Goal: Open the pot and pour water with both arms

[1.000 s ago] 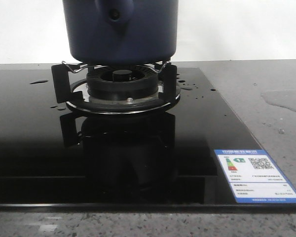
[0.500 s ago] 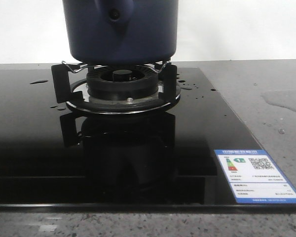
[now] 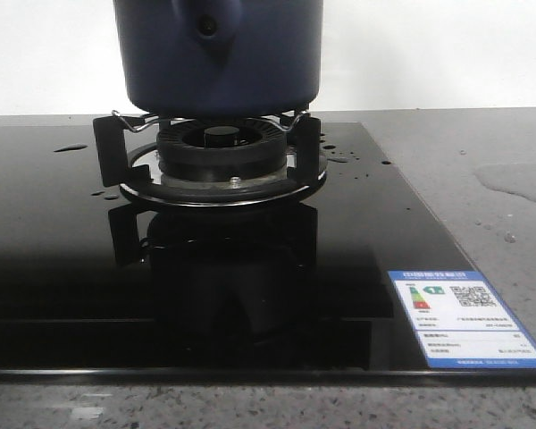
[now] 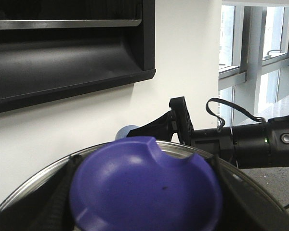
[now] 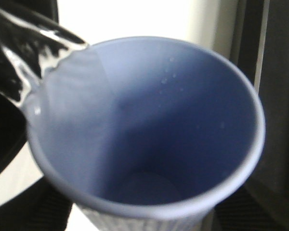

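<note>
The left claw [image 4: 144, 211] is clamped on a rounded blue lid knob [image 4: 147, 185]. The dark navy round pot [image 3: 219, 54] sits on the burner (heavy and slick; take the handle stub). The right claw [image 5: 144, 224] grips a tilted pale blue cup [image 5: 149, 130], pouring.

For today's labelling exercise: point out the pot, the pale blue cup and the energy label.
pot [image 3: 219, 63], front view, side wall.
pale blue cup [image 5: 183, 120], right wrist view, inner wall.
energy label [image 3: 464, 317], front view, middle.

pot [image 3: 219, 54] top cut by frame edge | both tools unseen | cup [image 5: 149, 130] blurred
</note>
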Motion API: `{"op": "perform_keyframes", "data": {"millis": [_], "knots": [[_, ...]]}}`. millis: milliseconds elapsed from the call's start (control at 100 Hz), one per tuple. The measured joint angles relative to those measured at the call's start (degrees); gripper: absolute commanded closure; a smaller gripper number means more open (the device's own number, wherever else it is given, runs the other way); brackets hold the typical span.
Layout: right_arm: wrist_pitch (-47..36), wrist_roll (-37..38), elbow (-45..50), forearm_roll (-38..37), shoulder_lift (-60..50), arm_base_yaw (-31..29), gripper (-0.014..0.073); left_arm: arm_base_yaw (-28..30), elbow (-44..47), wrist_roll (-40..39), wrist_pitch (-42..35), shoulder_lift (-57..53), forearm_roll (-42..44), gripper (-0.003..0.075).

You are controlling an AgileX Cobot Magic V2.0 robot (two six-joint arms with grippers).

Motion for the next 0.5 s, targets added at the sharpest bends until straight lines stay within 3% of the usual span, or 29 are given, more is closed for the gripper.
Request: {"op": "perform_keyframes", "data": {"millis": [240,500], "knots": [[-0.9,-0.1,-0.2,-12.5,0.0,0.0,0.0233,0.0,0.0,0.0,0.0,0.0,0.0,0.0459],[0.0,-0.1,-2.6,-18.4,0.0,0.0,0.0233,0.0,0.0,0.0,0.0,0.0,0.0,0.0459]]}}
